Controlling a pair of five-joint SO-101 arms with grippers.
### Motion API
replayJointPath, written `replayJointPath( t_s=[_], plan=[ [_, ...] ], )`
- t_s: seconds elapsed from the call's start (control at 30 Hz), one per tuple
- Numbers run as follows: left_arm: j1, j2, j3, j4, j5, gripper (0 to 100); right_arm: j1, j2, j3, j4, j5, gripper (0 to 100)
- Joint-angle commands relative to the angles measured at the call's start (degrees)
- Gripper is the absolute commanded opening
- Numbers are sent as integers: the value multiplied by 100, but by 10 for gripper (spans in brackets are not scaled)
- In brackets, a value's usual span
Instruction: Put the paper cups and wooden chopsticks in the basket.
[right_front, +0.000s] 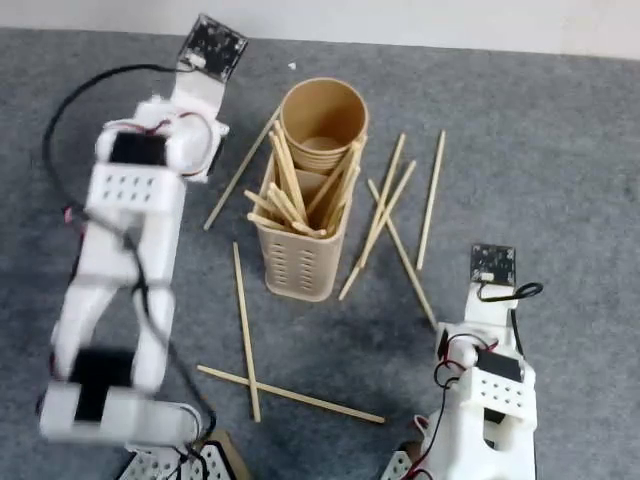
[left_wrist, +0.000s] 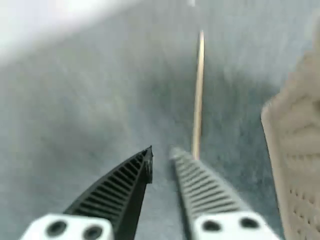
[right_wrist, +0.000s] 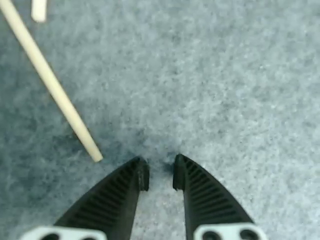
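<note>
Grey felt-like desk (right_front: 560, 180). Beige basket (right_front: 298, 262) mid-desk, paper cup (right_front: 322, 122) upright in its 12 o'clock end, w/ bundled chopsticks (right_front: 290, 195) beside it. Loose chopsticks (right_front: 432, 198) lie at basket's 3 o'clock, others at 6–7 & 11 o'clock. Left jaws narrow, empty, a chopstick (left_wrist: 198, 95) just beyond one tip. Right jaws narrow, empty, stick end (right_wrist: 52, 87) nearby.

Your high camera looks down on the mat (right_front: 560, 150) from above. Both wrist cameras face it closely; left wrist and high views share the basket (right_front: 300, 268).
</note>
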Motion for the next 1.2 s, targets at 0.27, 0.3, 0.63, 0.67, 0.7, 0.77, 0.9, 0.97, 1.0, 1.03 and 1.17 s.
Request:
replayJointPath(
  t_s=[0.27,0.3,0.63,0.67,0.7,0.77,0.9,0.97,1.0,1.03,1.17],
  plan=[
    [-110,4585,-4497,1899,440,168,-145,-4,31,-84,62,101],
    [-110,4875,-4840,2004,422,167,-145,-4,31,-84,62,101],
    [-268,6782,-7758,3138,413,0,-145,-4,31,-84,62,101],
    [-295,6826,-8066,3305,413,14,-145,-4,31,-84,62,101],
    [-330,6853,-8356,3464,413,11,-145,-4,31,-84,62,101],
    [-426,6844,-8927,3736,413,4,-145,-4,31,-84,62,101],
    [-629,6369,-9341,3903,422,5,-145,-4,31,-84,62,101],
    [-673,5833,-9200,3903,422,5,-145,-4,31,-84,62,101],
    [-690,5560,-9165,3903,431,5,-154,-4,31,-84,62,101],
    [-699,5262,-9138,3912,431,5,-154,-4,31,-84,62,101],
    [-541,3899,-8892,3938,440,5,-154,-4,31,-84,62,101]
  ],
)
